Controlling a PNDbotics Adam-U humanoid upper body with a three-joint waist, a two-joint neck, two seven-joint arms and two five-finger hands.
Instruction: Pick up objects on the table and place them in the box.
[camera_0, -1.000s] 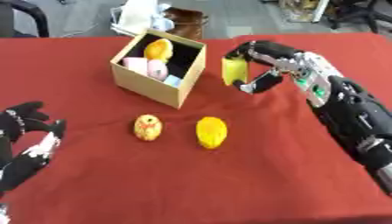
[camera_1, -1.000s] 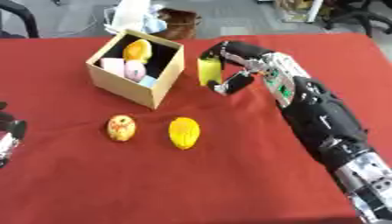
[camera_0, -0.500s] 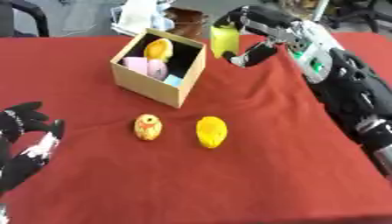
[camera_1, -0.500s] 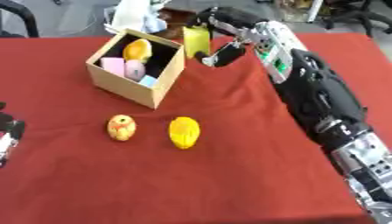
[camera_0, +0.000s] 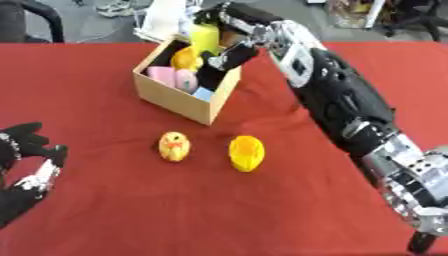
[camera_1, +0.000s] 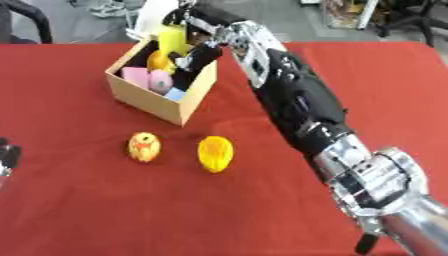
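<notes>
My right hand reaches from the right over the open cardboard box, its fingers curled round a yellow-green block held above the box's far corner. Inside the box lie a yellow-orange fruit, pink pieces and a pale blue piece. On the red tablecloth in front of the box sit a small orange-yellow fruit with red marks and a yellow ribbed fruit. My left hand rests open at the lower left, far from all of these.
The red cloth covers the whole table. Beyond the far edge stands a white object and chair legs on a grey floor. My right forearm stretches across the table's right side.
My right hand has carried the yellow-green block leftward and farther back, from beside the box's right side to over the box opening. The left hand stays put.
</notes>
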